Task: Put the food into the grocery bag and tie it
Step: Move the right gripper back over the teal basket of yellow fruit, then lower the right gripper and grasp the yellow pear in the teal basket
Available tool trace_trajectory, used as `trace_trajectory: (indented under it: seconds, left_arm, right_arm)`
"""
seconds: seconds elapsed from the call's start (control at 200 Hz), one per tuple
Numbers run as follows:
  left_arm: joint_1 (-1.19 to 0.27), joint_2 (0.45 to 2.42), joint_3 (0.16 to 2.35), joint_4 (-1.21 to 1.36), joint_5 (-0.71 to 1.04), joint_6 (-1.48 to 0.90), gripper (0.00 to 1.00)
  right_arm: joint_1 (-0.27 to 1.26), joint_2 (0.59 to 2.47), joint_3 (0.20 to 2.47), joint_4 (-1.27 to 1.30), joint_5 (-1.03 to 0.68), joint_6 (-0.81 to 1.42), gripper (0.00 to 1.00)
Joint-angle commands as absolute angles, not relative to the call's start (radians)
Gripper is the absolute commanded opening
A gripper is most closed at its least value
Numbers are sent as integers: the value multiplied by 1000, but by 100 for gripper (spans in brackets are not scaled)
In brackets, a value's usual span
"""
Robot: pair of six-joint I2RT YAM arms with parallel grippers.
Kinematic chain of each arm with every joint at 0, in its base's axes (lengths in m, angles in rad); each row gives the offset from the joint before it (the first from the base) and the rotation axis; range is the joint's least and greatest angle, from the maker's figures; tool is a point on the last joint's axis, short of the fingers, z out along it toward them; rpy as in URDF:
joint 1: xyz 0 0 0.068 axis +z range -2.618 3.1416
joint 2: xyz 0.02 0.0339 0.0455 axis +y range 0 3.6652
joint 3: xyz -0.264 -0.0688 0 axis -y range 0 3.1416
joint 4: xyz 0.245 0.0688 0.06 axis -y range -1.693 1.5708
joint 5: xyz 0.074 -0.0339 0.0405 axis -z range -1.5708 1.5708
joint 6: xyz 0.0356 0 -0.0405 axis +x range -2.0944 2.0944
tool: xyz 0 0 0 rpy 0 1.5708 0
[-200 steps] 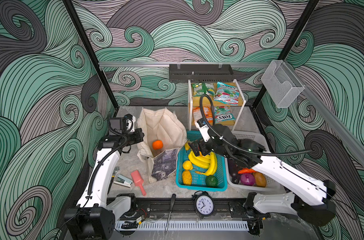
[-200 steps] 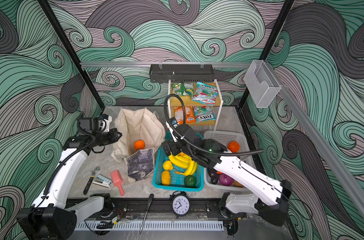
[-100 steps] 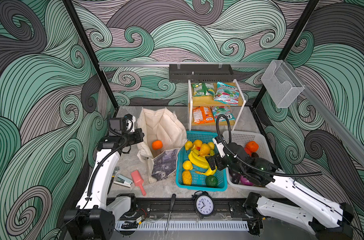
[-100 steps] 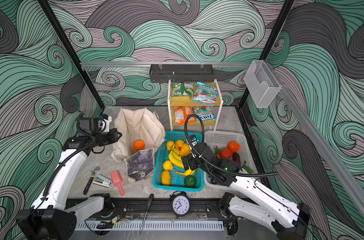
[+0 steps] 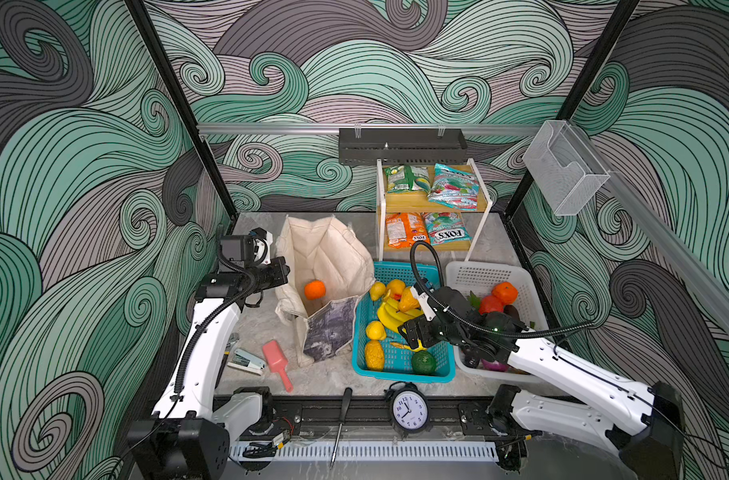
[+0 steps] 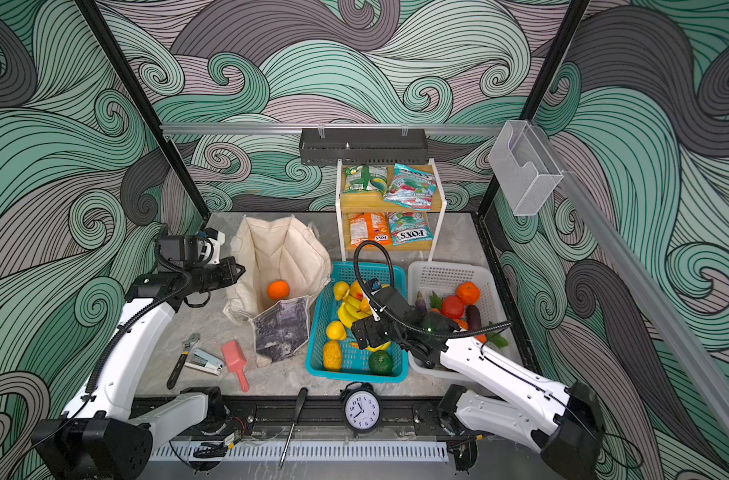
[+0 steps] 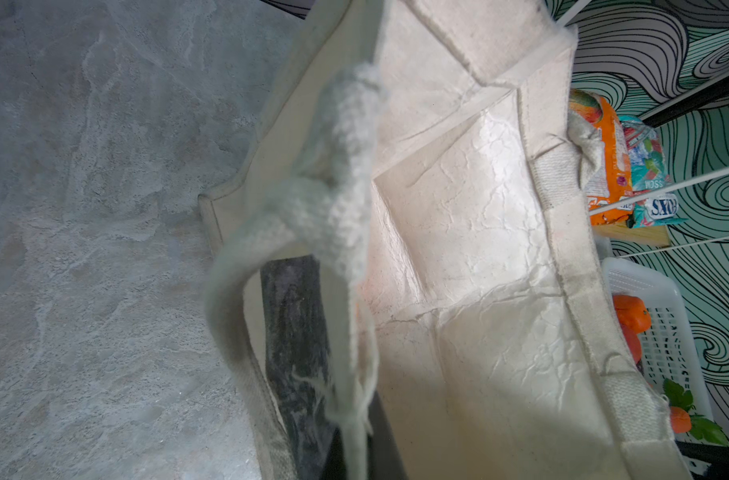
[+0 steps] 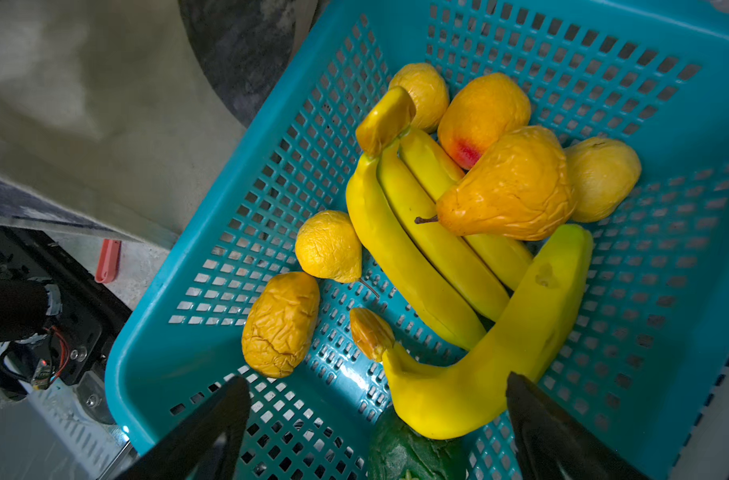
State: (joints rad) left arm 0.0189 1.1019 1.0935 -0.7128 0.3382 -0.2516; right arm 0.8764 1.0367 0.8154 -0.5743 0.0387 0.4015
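Grocery bag [image 5: 329,257] stands open on the tabletop [image 5: 325,380] just left of the teal basket [image 5: 400,375], mouth up, with one orange [image 5: 314,289] lying on its bottom. Most of the food sits outside it, so loading is the step in hand and tying is not yet due.

The left claw [image 5: 285,271] is pressed together at the bag's left rim, beside a cream handle [image 7: 342,166]. It appears to pinch the canvas there and prop the mouth open, though its fingers are mostly hidden in the left wrist view. That arm rises from the front-left base, bends at the elbow and runs level to the bag.

The right claw [image 8: 379,432] hangs spread wide and empty above the teal basket. The lower curve of a single banana [image 8: 504,332] lies below its fingers [image 8: 213,428]. A banana bunch [image 8: 417,249] and a pear [image 8: 512,187] lie just beyond. The right arm reaches low from the front-right base across the white basket [image 5: 479,274], wrist pitched down.

Next, I judge, the claw should drop around the banana, close across its body, lift clear of the basket wall and carry it left to the bag's mouth. The smooth, curved skin may slip, so a grip near the middle seems safer.
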Motion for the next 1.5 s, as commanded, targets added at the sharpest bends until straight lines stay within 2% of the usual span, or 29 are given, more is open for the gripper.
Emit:
trace_trajectory:
  seconds: [0.0,0.09,0.23,0.355,0.51,0.69,0.871,1.101,1.496]
  left_arm:
    - [9,1085,1091,-705,318,-238,0]
    - [9,1083,1092,-705,327,-236,0]
    - [8,1089,1093,-709,316,-233,0]
    - [0,1086,1092,-712,307,-230,0]
    - [-3,1085,1094,-713,301,-228,0]
    - [-5,1077,1095,-716,295,-220,0]
    - [-6,1078,1093,-713,303,-222,0]
    - [-8,1078,1094,-712,304,-221,0]
    - [-8,1080,1094,-713,308,-220,0]
  right_arm:
    - [876,1047,792,-535,-15,446,92]
    - [883,1070,786,-510,-40,438,90]
    - [874,1093,784,-473,66,450,87]
    - [815,1149,848,-470,87,440,85]
    - [764,1249,931,-502,192,399,87]
    - [672,1356,966,-467,104,403,88]
    - [657,1451,1003,-465,108,413,84]
    - [636,1502,990,-442,167,427,85]
    - [613,1574,986,-376,98,483,85]
